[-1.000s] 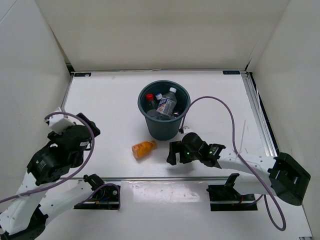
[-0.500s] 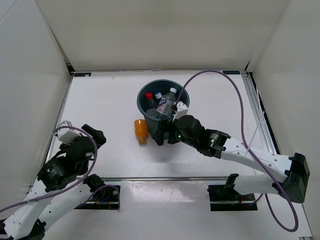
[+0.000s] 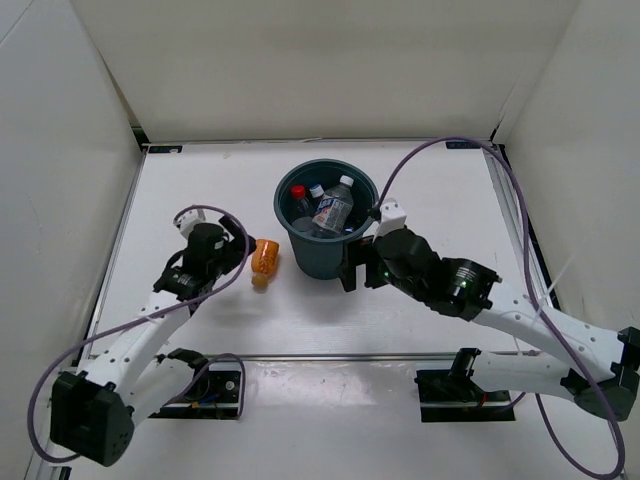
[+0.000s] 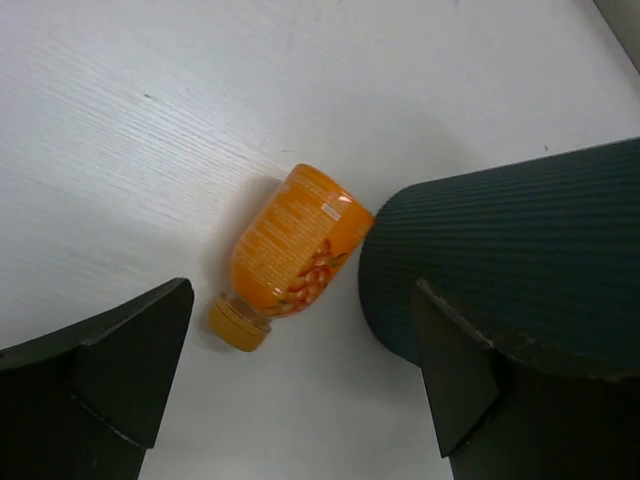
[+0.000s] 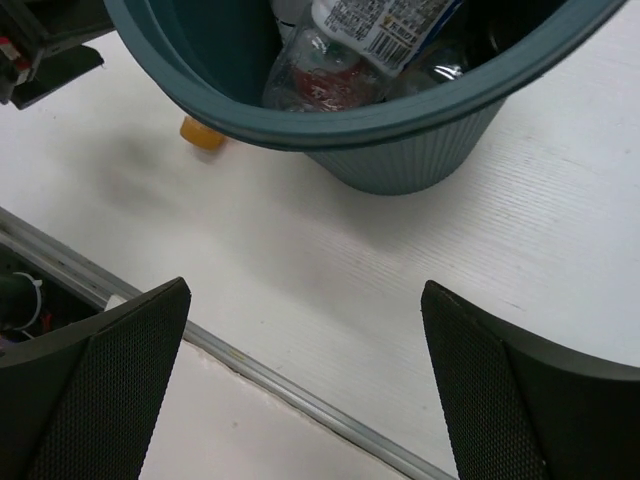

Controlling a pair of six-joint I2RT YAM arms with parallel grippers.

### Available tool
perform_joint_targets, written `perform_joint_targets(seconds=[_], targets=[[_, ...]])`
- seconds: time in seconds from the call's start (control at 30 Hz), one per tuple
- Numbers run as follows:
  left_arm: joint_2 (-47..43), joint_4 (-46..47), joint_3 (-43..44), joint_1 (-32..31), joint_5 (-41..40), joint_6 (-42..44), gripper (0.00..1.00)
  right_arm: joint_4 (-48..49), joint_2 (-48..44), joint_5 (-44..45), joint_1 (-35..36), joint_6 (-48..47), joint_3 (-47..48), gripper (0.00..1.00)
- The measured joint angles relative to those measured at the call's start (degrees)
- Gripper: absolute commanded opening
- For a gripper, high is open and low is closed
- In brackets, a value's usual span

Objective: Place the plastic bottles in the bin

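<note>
The bin (image 3: 300, 240) stands mid-table holding several plastic bottles, one red-capped (image 3: 298, 192) and one clear with a label (image 3: 335, 210). The short orange bottle (image 3: 264, 259) lies on its side just left of the bin, cap toward me. My left gripper (image 3: 240, 252) is open right beside it. In the left wrist view the orange bottle (image 4: 292, 250) lies ahead of the open gripper (image 4: 300, 390), body end against the bin wall (image 4: 510, 250). My right gripper (image 3: 352, 262) is open and empty at the bin's near-right side. Its wrist view shows the bin rim (image 5: 350, 122) and the bottles inside (image 5: 335, 70).
A metal rail (image 3: 330, 356) runs along the table's near edge. White walls close in the left, back and right. Purple cables (image 3: 440, 150) loop above both arms. The left arm's dark body (image 5: 40, 45) shows beyond the bin in the right wrist view.
The orange bottle went from in front of the bin to its left side. My left arm swung down and right to it. My right gripper rose at the bin's right.
</note>
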Motion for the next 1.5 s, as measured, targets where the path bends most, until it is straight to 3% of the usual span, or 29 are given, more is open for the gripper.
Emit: perform_joint_targets(seconds=[0.13,0.27,0.5,0.73,0.93,1.17,1.33,1.5], targets=[[3.2,8.2,-5.6,12.2,15.8,4.9,0.9,-1.9,-2.1,0.8,-0.3,-1.6,0.2,1.0],[15.3,16.1,-2.7,15.4,26.9,11.9,0.88,-3.4,-3.7,0.7,-1.1,-3.0,0.2,1.0],[27.3,21.1,4.1,15.3,34.0,20.9,0.88,-6.1,-6.2,0.6,-1.7,-4.7,0.2,1.0],[29.2,22.3,4.0,15.3,35.1,24.2,0.83,-6.5,-8.3,1.6,-1.9,-5.3,-0.6,1.0],[28.9,22.2,3.4,14.8,35.3,25.0,0.85,-7.5,-8.3,2.4,-1.9,-5.9,-1.6,1.0],[23.8,10.0,4.4,14.9,30.2,15.6,0.89,-7.4,-6.7,2.4,-1.9,-6.7,-1.6,1.0],[24.4,-9.9,19.8,16.9,28.3,4.9,0.87,-7.4,-5.3,1.9,-2.1,-7.2,-1.6,1.0],[27.5,-17.5,26.7,18.6,32.6,-0.9,0.87,-7.3,-3.9,1.0,-2.4,-7.7,-1.6,1.0]])
